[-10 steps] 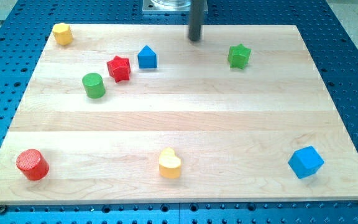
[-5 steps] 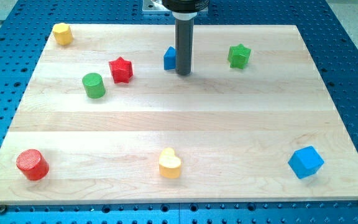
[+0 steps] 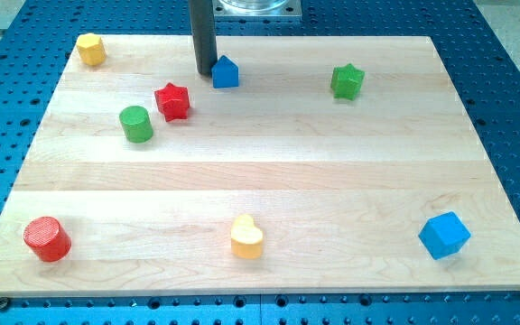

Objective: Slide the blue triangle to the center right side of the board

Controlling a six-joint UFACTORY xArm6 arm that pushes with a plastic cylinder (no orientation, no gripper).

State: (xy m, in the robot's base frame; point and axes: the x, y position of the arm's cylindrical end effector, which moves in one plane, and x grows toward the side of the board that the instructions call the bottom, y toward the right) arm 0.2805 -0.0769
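The wooden board (image 3: 260, 171) is seen resting on a blue perforated table (image 3: 513, 108), and eight small blocks are spread over it. At the view's bottom right a blue cube (image 3: 444, 235) is found; at the bottom left a red cylinder (image 3: 46, 239); at bottom centre a yellow heart (image 3: 247, 236). Toward the view's top a green star (image 3: 348, 81), a red star (image 3: 172, 100), a green cylinder (image 3: 136, 124) and a yellow block (image 3: 90, 49) in the top left corner are placed. The blue triangle (image 3: 226, 71) is located near the top edge, left of centre. No pincer is fitted: only a rod is carried and nothing is held. My tip (image 3: 205, 72) is set down just beside the triangle's left face, perhaps touching it. The approach step is judged complete, and the push is judged about to begin. A long slide toward the view's right and somewhat downward is called for, with the green star to be passed on its lower side
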